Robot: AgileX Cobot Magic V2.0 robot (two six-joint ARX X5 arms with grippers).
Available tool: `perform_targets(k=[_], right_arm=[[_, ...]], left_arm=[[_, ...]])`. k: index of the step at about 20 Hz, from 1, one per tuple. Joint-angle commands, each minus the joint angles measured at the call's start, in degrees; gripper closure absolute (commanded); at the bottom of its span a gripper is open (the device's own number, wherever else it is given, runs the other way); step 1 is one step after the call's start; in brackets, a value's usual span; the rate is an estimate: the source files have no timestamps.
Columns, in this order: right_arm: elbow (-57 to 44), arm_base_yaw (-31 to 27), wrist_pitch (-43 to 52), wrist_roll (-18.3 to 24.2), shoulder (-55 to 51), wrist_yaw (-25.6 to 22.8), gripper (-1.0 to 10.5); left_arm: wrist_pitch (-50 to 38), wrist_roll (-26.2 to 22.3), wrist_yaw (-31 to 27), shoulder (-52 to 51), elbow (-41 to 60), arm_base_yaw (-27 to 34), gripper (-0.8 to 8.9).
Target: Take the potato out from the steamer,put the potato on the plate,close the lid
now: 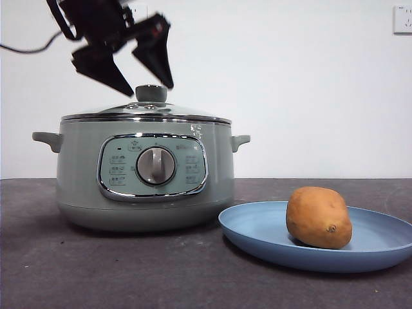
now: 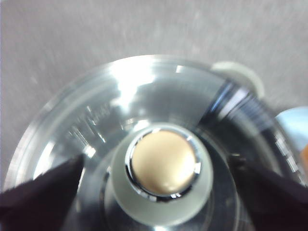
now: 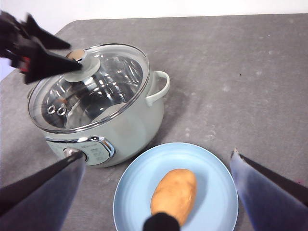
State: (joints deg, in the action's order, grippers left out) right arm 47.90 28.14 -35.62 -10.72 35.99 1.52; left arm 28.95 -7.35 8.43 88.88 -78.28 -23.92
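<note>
steamer (image 1: 145, 170) sits left on the dark grey counter (image 1: 96, 270): pale sage-green pot, two side handles, chrome-framed panel with silver dial facing front. lid (image 1: 147, 112) is seated on it, glass with chrome rim, pale green knob (image 1: 151, 93) on top. left end effector (image 1: 151, 84) hangs just above the knob, jaws spread to either side of it, not touching; left wrist view is blurred but shows the knob centred between the jaws. plate (image 1: 257, 228) just right of the steamer, shallow matte light-blue. potato (image 1: 318, 217) lies on the plate, oval, golden-brown, smooth skin, small dark eye mark low on the front. right end effector (image 3: 156, 156) is high over the plate, jaws spread wide, holding nothing
</note>
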Motion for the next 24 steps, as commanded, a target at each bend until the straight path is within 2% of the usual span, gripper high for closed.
perform_targets(k=[1,3,6,9,12,13,14,15,16,24], right_arm=[[0.2,0.0,0.0,-0.4,0.0,0.1,4.4],[0.2,0.1,-1.3,-0.3,0.0,1.0,4.4],[0.2,0.1,-5.1,-0.4,0.0,7.6,4.4],[0.2,0.0,-8.9,-0.4,0.2,13.9,4.5],[0.2,0.0,-12.5,-0.3,0.4,19.8,4.7],[0.2,0.1,-13.3,-0.3,0.4,20.2,5.5],[0.2,0.0,-14.2,-0.3,0.4,20.8,7.2],[0.2,0.1,-14.6,-0.3,0.4,20.8,8.7],[0.2,0.0,-14.7,-0.3,0.4,20.8,9.6],[0.2,0.0,-14.7,-0.3,0.4,20.7,9.5]], left_arm=[[1.3,0.8,0.2,-4.1,0.1,-0.1,2.25],[5.1,1.4,0.9,-8.4,0.1,-0.1,2.26],[14.9,1.4,3.3,-15.9,0.1,-0.2,2.56],[23.3,2.0,9.2,-22.5,0.1,-0.2,4.19],[30.2,2.9,11.6,-28.1,0.1,-0.2,6.61],[31.7,2.9,11.6,-29.3,0.1,-0.2,7.32],[33.2,2.9,11.6,-30.4,0.1,-0.2,8.28],[34.3,2.9,11.6,-31.0,0.1,-0.2,8.22],[35.5,2.9,11.5,-31.6,0.1,-0.2,8.22],[36.8,2.9,11.5,-31.8,0.1,-0.2,8.22]])
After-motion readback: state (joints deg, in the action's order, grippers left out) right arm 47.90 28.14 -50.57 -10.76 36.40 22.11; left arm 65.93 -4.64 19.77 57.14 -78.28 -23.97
